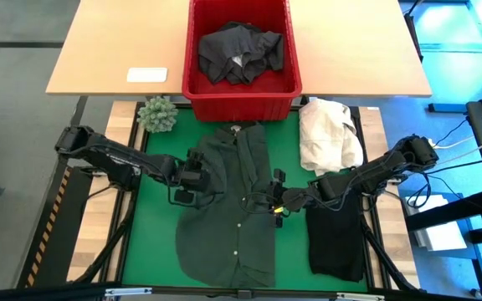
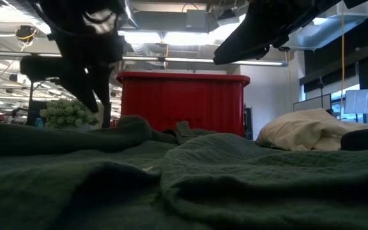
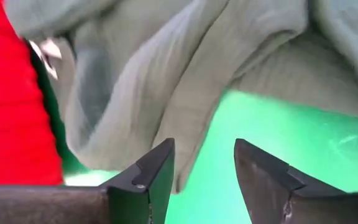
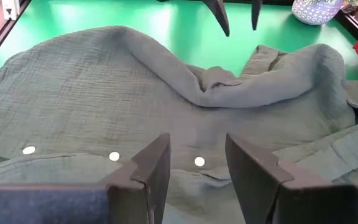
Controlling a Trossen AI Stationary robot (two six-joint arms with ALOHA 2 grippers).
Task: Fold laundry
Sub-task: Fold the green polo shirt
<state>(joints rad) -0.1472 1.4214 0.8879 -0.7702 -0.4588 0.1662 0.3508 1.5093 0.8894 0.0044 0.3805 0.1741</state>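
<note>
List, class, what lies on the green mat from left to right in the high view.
Left pincer → dark green buttoned shirt → right pincer → folded black garment.

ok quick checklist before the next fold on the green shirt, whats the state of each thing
1. Green shirt lying on the mat, buttons up: ok.
2. Shirt flat: not ok, a fold is bunched across its upper part.
3. Left hand free of cloth, fingers apart: ok.
4. Right hand open over the shirt's right edge, holding nothing: ok.
5. Folded black garment clear of the shirt: ok.
6. Cream cloth heap off the shirt: ok.
</note>
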